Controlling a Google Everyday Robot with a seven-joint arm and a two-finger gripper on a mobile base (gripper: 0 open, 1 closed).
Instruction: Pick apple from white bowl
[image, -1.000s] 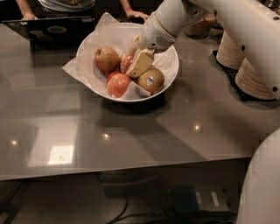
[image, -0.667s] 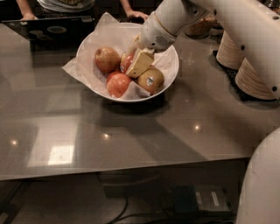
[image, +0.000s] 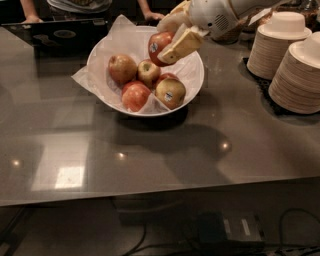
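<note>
Glossy grey table, white bowl, gripper above it clasping apple

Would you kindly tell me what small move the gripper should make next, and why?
Probably lift the gripper a little higher and away from the white bowl: it is shut on the apple, which hangs above the bowl's far side, over the five other apples lying inside, so only carrying it off remains.

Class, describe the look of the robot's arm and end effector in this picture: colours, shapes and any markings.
The arm is a smooth, rounded white shell with a small perforated patch. Its end effector, above the white bowl at the apple, has flat, blocky tan fingers. No cables show on it.
</note>
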